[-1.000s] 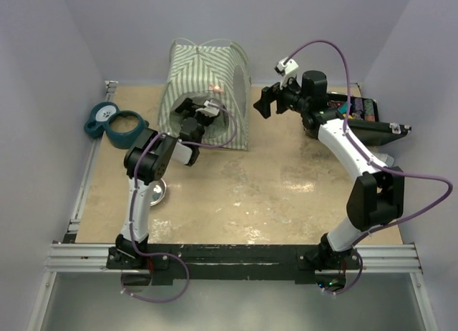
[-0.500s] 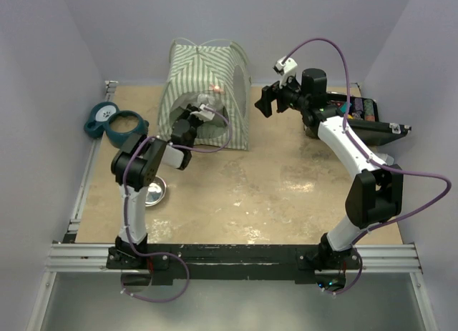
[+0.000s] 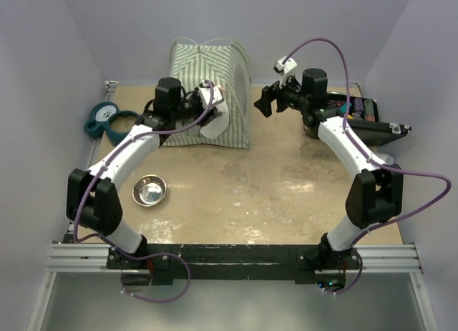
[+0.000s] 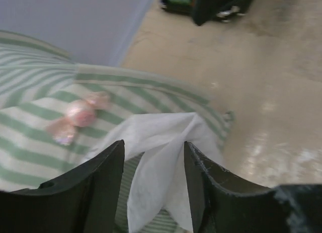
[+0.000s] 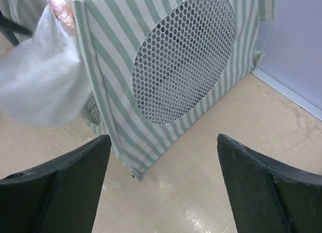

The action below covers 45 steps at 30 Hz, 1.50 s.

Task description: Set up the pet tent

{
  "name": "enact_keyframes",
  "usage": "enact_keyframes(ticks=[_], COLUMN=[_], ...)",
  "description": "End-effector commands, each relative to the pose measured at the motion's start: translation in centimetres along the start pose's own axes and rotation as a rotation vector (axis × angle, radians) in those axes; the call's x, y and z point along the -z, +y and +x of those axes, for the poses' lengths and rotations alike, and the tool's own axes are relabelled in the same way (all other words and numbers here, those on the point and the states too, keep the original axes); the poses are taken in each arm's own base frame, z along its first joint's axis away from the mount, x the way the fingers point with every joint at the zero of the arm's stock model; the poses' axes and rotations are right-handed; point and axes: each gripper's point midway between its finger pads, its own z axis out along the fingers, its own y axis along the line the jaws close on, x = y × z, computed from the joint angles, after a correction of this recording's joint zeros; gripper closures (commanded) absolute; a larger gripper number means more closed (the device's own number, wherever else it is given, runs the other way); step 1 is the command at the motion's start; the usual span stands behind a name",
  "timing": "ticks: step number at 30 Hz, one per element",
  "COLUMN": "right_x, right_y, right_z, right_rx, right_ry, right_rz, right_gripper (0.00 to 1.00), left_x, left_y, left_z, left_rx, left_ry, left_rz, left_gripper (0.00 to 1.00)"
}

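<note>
At the pet tent (image 3: pixel 207 95), left claw (image 4: pixel 153 177) grips its white flap (image 4: pixel 166 157); right claw (image 5: pixel 161 182) gapes apart.

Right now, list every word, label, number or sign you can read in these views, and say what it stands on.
No readable words or numbers in any view.
Teal pet bowl stand: a white paw-print sign, no lettering.
Black tray at the right edge: coloured items, too small to read.
Pet tent: stripes and mesh only, no label visible.

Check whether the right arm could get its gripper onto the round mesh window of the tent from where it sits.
Probably yes: the right gripper is open, facing the mesh window on the pet tent, with only bare table between.
</note>
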Motion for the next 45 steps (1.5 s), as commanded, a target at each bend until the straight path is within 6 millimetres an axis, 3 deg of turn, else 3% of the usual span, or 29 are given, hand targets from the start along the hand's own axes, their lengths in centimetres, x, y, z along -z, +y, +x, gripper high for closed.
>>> enact_keyframes(ticks=[1, 3, 6, 8, 15, 19, 24, 27, 28, 30, 33, 34, 36, 38, 40, 45], right_x=[0.9, 1.0, 1.2, 1.3, 0.8, 0.8, 0.8, 0.3, 0.2, 0.1, 0.1, 0.0, 0.2, 0.2, 0.2, 0.3], right_y=[0.5, 0.5, 0.5, 0.6, 0.8, 0.4, 0.0, -0.2, -0.3, -0.6, -0.9, -1.1, -1.4, -1.5, -1.3, -0.8], right_z=[-2.8, -3.0, -2.9, -2.9, -1.8, -2.0, -1.9, -1.4, -1.3, -1.3, -1.3, -1.3, -1.3, -1.2, -1.2, -1.1], right_rx=[0.058, 0.059, 0.058, 0.058, 0.010, 0.009, 0.011, 0.000, -0.002, -0.006, -0.008, -0.006, -0.002, -0.001, -0.004, -0.005], right_ry=[-0.083, -0.090, -0.089, -0.089, -0.067, -0.065, -0.050, -0.030, -0.025, -0.018, -0.011, -0.009, -0.008, -0.008, -0.009, -0.019], right_rz=[-0.024, -0.026, -0.026, -0.026, -0.043, -0.021, -0.011, -0.010, -0.008, -0.002, 0.004, 0.008, 0.013, 0.013, 0.000, -0.026], right_gripper=[0.09, 0.09, 0.09, 0.09, 0.09, 0.09, 0.09, 0.09, 0.09, 0.09, 0.09, 0.09, 0.09, 0.10, 0.11, 0.13], left_x=[3.2, 4.0, 5.7, 6.3, 4.9, 4.6, 3.3, 1.7, 1.2, 0.2, 0.5, 0.6, 0.6, 0.5, 0.1, -0.6], left_y=[-9.3, -7.2, -3.3, -2.2, 4.3, 6.9, 9.4, 10.9, 11.8, 12.3, 13.1, 13.1, 13.0, 12.5, 11.6, 7.0], left_z=[2.2, 3.6, 3.9, 5.7, 10.2, 12.9, 15.6, 16.2, 15.5, 16.8, 17.3, 17.4, 17.0, 16.2, 14.9, 10.8], left_rx=[0.251, 0.287, 0.220, 0.178, 0.214, 0.156, 0.077, 0.029, 0.016, -0.015, -0.063, -0.074, -0.079, -0.074, -0.055, 0.060], left_ry=[0.148, 0.140, 0.041, 0.038, 0.066, 0.102, 0.143, 0.131, 0.106, 0.126, 0.136, 0.138, 0.132, 0.123, 0.110, 0.110], left_rz=[0.403, 0.250, -0.034, -0.205, -0.689, -0.891, -1.054, -1.101, -1.123, -1.148, -1.214, -1.218, -1.197, -1.137, -1.045, -0.735], left_gripper=[0.43, 0.44, 0.42, 0.40, 0.39, 0.40, 0.37, 0.32, 0.31, 0.28, 0.27, 0.29, 0.48, 0.82, 1.00, 1.00])
